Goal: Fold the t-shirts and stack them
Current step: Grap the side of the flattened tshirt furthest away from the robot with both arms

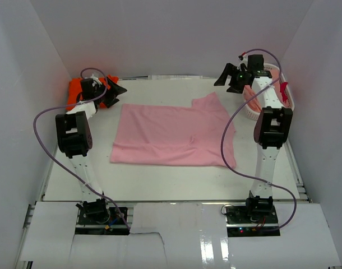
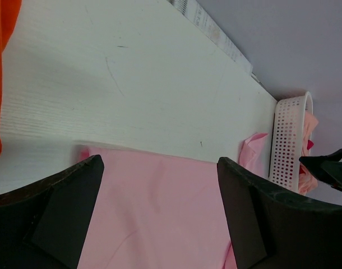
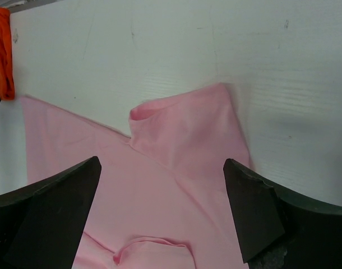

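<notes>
Nearest the camera, we see the two arm bases bolted at the near edge of the white table (image 1: 160,182), the left arm rising along the left side and the right arm along the right. In the middle of the table lies the pink t-shirt (image 1: 171,134), spread flat as a rough rectangle, its long edges running left to right. One sleeve juts out toward the far right corner, and a shallow crease shows near its right end. Beyond the shirt's far left corner we find the left gripper (image 1: 116,94), raised above the table with its jaws spread wide and nothing between them. Through the gap, its wrist view shows the pink cloth below and the bare table. Beyond the far right corner, the right gripper (image 1: 224,84) hangs over the sleeve, its jaws likewise parted wide and empty. Farthest left, the orange t-shirt (image 1: 75,89) sits bunched in the far left corner, just behind the left gripper and apart from the pink one. At the far right, against the wall, stands the white lattice basket (image 1: 250,111), with pinkish cloth (image 2: 310,126) inside it.
</notes>
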### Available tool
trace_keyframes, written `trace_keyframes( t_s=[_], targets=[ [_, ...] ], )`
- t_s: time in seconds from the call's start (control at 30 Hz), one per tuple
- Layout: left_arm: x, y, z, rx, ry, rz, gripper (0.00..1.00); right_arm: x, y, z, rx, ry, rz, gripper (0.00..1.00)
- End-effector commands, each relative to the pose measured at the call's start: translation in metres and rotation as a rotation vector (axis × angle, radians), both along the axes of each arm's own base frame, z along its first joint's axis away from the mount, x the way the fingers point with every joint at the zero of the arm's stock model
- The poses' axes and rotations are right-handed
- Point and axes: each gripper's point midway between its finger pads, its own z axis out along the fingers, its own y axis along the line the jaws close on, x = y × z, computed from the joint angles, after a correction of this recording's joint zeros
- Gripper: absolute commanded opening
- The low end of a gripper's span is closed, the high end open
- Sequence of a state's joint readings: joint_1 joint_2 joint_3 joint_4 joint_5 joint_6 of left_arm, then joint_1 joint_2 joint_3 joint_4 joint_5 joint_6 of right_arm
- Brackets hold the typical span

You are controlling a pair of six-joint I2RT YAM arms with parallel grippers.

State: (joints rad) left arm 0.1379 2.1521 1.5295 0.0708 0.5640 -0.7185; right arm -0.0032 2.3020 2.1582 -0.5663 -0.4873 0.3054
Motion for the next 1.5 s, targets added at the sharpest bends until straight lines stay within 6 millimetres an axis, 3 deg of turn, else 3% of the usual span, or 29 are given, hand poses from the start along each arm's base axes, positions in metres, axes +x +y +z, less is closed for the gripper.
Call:
trace_keyframes(
  t_s=[0.0, 0.1, 0.13, 0.3, 0.5, 0.8, 0.83, 0.93, 1.0, 1.03, 1.07, 1.13, 1.47],
  targets=[
    [0.006, -0.002, 0.022, -0.019, -0.035, -0.041, 0.94, 0.010, 0.010, 0.005, 0.042, -0.059, 0.062, 0.97],
    [0.006, 0.002, 0.019, -0.016, -0.030, -0.035, 0.93, 0.015, 0.014, -0.002, 0.053, -0.087, 0.094, 1.00],
    [0.006, 0.004, 0.018, -0.012, -0.029, -0.032, 0.93, 0.015, 0.014, -0.010, 0.052, -0.081, 0.096, 0.95],
    [0.006, 0.010, 0.012, 0.024, -0.018, -0.018, 0.91, 0.021, 0.013, -0.032, 0.043, -0.065, 0.094, 0.90],
    [0.005, 0.012, 0.005, 0.038, -0.005, -0.007, 0.90, 0.031, 0.012, -0.043, 0.056, -0.068, 0.059, 0.81],
    [0.001, 0.011, -0.008, 0.036, 0.012, -0.018, 0.89, 0.050, 0.011, -0.057, 0.044, -0.148, 0.057, 0.92],
    [0.001, 0.011, -0.008, 0.037, 0.008, -0.016, 0.89, 0.046, 0.027, -0.063, 0.035, -0.154, 0.090, 0.92],
    [0.001, 0.010, -0.011, 0.033, 0.006, -0.021, 0.89, 0.054, 0.029, -0.064, 0.008, -0.198, 0.097, 0.92],
    [0.002, 0.011, -0.012, 0.034, 0.003, -0.022, 0.89, 0.057, 0.028, -0.072, 0.005, -0.198, 0.093, 0.89],
    [0.002, 0.010, -0.012, 0.035, 0.002, -0.022, 0.89, 0.061, 0.029, -0.066, 0.008, -0.213, 0.093, 0.88],
    [0.002, 0.010, -0.013, 0.036, 0.001, -0.024, 0.89, 0.062, 0.029, -0.076, 0.007, -0.193, 0.089, 0.84],
    [0.003, 0.010, -0.015, 0.035, 0.004, -0.024, 0.89, 0.066, 0.031, -0.076, 0.013, -0.195, 0.084, 0.75],
    [0.004, 0.012, -0.017, 0.040, 0.006, -0.022, 0.89, 0.067, 0.026, -0.089, -0.030, -0.183, 0.056, 0.71]
  ],
)
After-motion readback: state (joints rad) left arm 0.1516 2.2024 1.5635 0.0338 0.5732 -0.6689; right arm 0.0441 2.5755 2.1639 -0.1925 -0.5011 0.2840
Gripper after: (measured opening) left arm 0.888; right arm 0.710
